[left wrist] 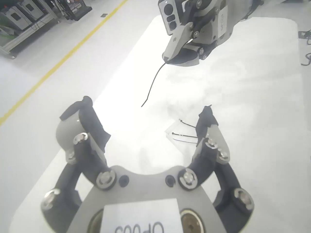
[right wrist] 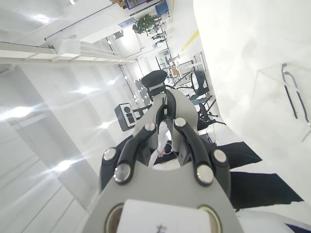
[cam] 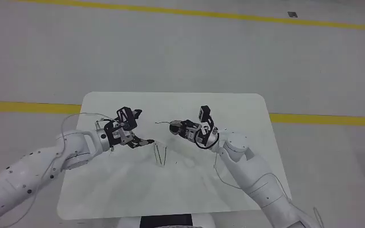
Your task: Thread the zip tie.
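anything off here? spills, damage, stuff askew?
Nothing stands out. The right gripper is shut on one end of the zip tie, which hangs free in a slight curve. The left gripper is open and empty. Two spare ties sit in the clear holder on the table.

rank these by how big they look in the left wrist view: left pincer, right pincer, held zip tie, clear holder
left pincer (nearness to the camera inflates it)
right pincer
zip tie and clear holder: too alike to rank
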Controlling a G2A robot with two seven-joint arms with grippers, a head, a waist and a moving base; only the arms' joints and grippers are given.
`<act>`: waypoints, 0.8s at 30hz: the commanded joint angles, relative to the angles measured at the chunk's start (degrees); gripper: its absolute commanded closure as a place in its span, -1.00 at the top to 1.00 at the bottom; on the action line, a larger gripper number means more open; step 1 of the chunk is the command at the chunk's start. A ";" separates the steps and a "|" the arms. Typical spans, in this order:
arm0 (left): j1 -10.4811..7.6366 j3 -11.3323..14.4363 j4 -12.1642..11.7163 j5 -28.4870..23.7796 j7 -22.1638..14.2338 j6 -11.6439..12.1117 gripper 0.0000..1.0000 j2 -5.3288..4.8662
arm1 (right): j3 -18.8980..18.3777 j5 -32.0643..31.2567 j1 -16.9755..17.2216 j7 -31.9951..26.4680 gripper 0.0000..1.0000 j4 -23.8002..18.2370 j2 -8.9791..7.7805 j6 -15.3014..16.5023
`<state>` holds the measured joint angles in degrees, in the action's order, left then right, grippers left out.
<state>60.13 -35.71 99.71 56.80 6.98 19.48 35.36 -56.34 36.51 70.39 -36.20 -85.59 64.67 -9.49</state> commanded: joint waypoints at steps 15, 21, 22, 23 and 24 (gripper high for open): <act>-1.27 3.32 -3.15 -22.63 0.54 0.00 1.00 -1.22 | -5.11 -4.46 1.77 -4.41 -1.00 1.32 -1.33 4.96; -4.54 7.73 -1.02 -34.91 5.53 0.00 1.00 -3.80 | -6.87 -3.24 2.28 -8.69 -1.00 2.05 -1.58 7.72; -5.26 8.40 -0.52 -35.94 6.01 0.00 1.00 -4.18 | -6.99 -3.31 2.17 -9.12 -1.00 2.22 -1.59 7.90; -5.92 8.97 -0.57 -36.74 6.76 0.00 1.00 -4.57 | -7.07 -3.42 2.08 -9.44 -1.00 2.39 -1.60 7.99; -6.75 9.83 0.05 -38.17 7.46 0.00 1.00 -5.04 | -7.17 -3.54 1.94 -9.75 -1.00 2.59 -1.60 8.02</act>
<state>54.20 -26.72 99.28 19.92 13.71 19.48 30.78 -63.43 33.10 72.45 -45.70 -83.18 63.07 -1.48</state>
